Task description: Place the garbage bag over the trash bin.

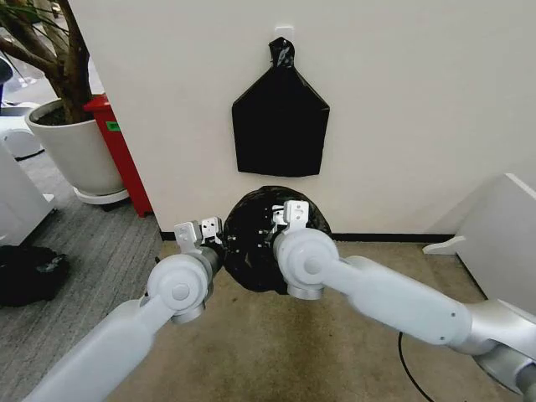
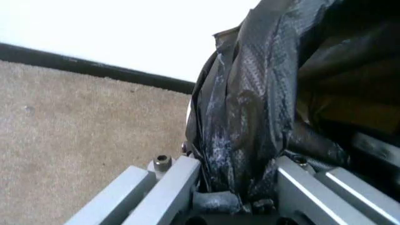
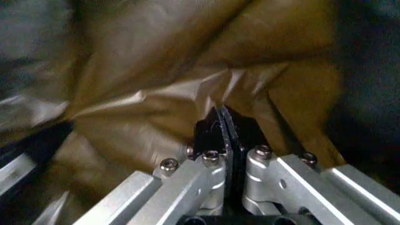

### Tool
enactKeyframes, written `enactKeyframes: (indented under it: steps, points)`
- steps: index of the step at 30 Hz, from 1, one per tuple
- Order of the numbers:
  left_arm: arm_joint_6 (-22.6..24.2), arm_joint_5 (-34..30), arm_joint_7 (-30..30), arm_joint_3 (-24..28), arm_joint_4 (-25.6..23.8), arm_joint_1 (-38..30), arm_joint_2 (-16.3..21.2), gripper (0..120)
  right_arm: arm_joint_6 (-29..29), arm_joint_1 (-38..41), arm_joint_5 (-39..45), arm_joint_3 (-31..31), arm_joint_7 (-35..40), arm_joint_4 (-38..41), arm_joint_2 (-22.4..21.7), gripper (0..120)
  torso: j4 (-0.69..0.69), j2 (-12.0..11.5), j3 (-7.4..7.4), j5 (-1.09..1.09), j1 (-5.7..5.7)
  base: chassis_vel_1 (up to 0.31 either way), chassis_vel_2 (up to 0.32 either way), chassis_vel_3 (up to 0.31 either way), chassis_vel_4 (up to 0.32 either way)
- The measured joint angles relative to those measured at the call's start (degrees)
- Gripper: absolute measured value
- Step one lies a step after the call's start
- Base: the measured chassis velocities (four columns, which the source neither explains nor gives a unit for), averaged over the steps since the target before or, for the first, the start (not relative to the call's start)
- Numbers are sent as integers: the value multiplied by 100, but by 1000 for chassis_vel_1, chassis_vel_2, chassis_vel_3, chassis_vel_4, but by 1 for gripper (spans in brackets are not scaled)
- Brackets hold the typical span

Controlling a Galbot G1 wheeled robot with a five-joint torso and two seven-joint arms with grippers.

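The garbage bag [image 1: 249, 251] is glossy, black and crinkled, held open with its mouth up against the wall, and it hides the trash bin. My left gripper [image 1: 214, 228] sits at the bag's left edge. In the left wrist view the left gripper [image 2: 234, 171] is shut on a thick gathered fold of the bag [image 2: 250, 93]. My right gripper [image 1: 289, 214] reaches into the open bag. Up close the right gripper [image 3: 226, 119] is shut in front of the bag's film [image 3: 156, 61], which looks brownish and see-through there.
A flat black bag bundle [image 1: 280, 126] hangs knotted on the wall above the open bag. A large white plant pot [image 1: 75, 155] and a red stand [image 1: 121, 151] are at the left, white furniture [image 1: 502, 234] at the right. A dark cable [image 1: 410, 360] lies on the carpet.
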Motion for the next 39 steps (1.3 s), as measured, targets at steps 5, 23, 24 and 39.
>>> enactKeyframes:
  steps: [5, 23, 24, 39]
  points:
    - [0, 41, 27, -34, -144, 73, 2, 0, 43, 18, -198, -40, 88, -559, 255, 0, 0, 0, 0, 0, 0, 0, 0, 0, 0]
    - [-53, 25, 31, -148, -138, 99, 29, 0, 349, 176, 88, -242, 396, -51, 327, 0, 0, 0, 0, 1, 0, 0, 0, 0, 0]
    - [-55, 33, 37, -148, -128, 99, 28, 0, 357, 181, 147, -249, 407, -2, 309, 0, 0, 0, 0, 1, 0, 0, 0, 0, 0]
    - [-63, 58, 111, -242, -182, 85, 64, 0, 222, -158, 355, -114, 368, -380, 215, 0, -1, 0, 0, 2, 0, 0, 0, 0, 0]
